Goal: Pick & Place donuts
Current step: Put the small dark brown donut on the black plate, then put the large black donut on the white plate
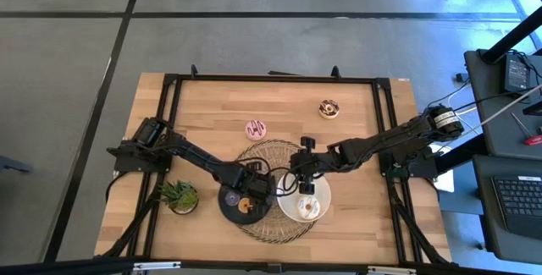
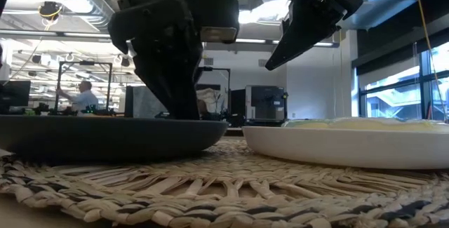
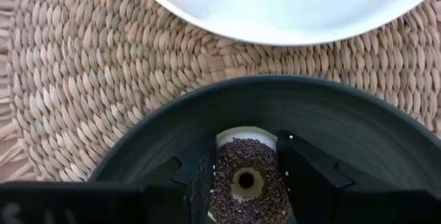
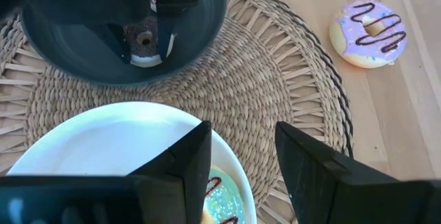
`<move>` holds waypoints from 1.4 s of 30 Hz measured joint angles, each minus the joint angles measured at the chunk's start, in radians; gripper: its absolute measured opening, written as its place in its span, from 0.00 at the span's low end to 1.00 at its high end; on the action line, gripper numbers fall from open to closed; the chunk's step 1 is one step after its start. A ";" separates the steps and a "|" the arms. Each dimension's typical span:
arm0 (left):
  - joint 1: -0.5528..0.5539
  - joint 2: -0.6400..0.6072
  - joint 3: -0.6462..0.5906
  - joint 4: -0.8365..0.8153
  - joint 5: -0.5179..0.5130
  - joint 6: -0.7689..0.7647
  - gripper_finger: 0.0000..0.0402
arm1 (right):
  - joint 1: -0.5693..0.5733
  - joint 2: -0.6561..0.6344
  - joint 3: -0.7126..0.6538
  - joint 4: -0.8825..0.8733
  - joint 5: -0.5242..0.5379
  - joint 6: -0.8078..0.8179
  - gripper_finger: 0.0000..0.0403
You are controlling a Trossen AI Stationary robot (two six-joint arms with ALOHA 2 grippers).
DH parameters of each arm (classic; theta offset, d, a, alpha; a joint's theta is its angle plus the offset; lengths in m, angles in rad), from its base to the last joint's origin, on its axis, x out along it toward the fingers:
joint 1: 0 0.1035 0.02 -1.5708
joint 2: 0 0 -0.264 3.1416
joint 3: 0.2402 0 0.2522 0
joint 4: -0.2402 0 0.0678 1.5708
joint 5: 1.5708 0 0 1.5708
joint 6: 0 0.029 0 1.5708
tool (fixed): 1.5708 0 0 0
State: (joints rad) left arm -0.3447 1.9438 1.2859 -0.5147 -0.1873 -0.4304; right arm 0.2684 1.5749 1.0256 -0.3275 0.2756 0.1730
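Observation:
My left gripper reaches down into the black plate and is shut on a chocolate-sprinkled donut with a white base. An orange mini donut lies on the same plate. My right gripper hangs open above the white plate, which holds a green iced donut. A pink donut with dark drizzle and a cream-and-brown donut lie flat on the bare table. My left gripper pinches the chocolate donut's outer rim between its two fingers, one on each opposite side. The fingers come from above, pointing down. The donut lies level, iced side up, low inside the black plate; whether it rests on the plate floor I cannot tell.
Both plates sit side by side on a round woven mat. A small potted plant stands at the table's left, near the left arm. A black frame rims the table. Bare wood lies at the far side, around the two loose donuts.

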 joint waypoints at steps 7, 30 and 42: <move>0.000 0.000 0.045 -0.101 0.011 -0.002 0.38 | 0.000 0.000 0.000 -0.005 0.000 0.000 0.40; 0.000 0.000 0.067 -0.152 0.023 -0.022 0.38 | 0.000 0.000 0.000 -0.008 0.001 -0.002 0.40; 0.000 -0.067 0.067 -0.139 -0.050 0.047 0.37 | 0.000 -0.023 0.000 -0.063 0.039 0.006 0.40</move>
State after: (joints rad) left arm -0.3450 1.8766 1.3529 -0.6537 -0.2372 -0.3839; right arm 0.2687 1.5520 1.0256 -0.3910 0.3145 0.1787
